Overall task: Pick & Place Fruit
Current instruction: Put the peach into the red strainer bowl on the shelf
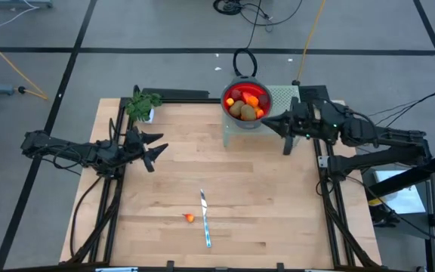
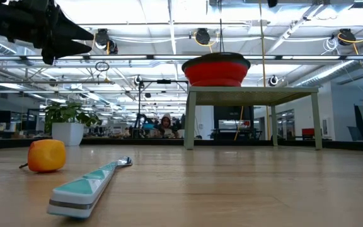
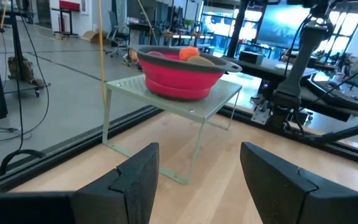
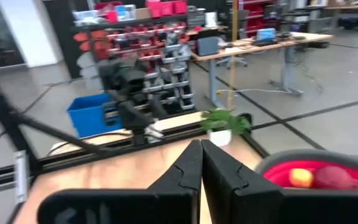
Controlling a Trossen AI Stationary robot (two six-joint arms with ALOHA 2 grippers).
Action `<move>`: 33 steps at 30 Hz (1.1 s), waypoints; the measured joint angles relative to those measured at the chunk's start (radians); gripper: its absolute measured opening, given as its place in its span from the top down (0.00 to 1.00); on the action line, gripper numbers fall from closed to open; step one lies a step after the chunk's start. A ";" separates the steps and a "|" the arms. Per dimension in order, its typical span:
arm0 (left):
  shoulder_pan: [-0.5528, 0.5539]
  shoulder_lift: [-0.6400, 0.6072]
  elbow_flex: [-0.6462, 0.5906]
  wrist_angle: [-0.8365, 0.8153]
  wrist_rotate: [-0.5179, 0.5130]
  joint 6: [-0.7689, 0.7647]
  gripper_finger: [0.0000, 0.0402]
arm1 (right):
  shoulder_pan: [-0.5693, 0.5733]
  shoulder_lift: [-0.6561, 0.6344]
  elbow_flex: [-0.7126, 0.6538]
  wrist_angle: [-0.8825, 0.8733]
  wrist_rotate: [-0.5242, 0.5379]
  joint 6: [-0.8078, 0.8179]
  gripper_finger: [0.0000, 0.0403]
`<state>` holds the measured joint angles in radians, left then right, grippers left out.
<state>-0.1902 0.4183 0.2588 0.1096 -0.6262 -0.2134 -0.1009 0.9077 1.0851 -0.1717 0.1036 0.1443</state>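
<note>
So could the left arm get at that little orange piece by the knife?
Probably yes. The orange piece lies alone on open table beside the knife, touching nothing, and the left gripper hangs open above the table with nothing between them.

Grey tiled floor (image 1: pixel 165 30) surrounds the wooden table (image 1: pixel 263 189). Cables (image 1: pixel 255 11) lie at twelve o'clock. Ceiling lights (image 2: pixel 200 36) glow overhead.

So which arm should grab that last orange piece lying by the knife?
Probably the left: its hand is open, while the right hand is shut beside the bowl. The orange piece lies left of the knife.
</note>
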 joint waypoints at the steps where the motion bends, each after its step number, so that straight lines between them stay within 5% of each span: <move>1: 0.000 0.000 0.000 0.000 0.000 0.000 0.44 | 0.014 -0.009 0.000 -0.009 0.000 0.000 1.00; 13: 0.000 0.000 0.000 0.029 0.080 -0.003 0.44 | 0.077 -0.078 -0.040 -0.066 0.000 -0.007 1.00; 25: 0.000 0.012 0.000 0.105 0.049 -0.084 0.44 | 0.077 -0.249 -0.414 0.222 -0.003 0.030 1.00; 33: -0.001 0.161 0.067 0.141 0.024 -0.129 0.44 | 0.077 -0.432 -0.589 0.295 -0.057 0.058 1.00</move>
<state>-0.1909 0.5793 0.3262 0.2504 -0.6026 -0.3422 -0.0243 0.4760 0.4964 0.1230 0.0463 0.2021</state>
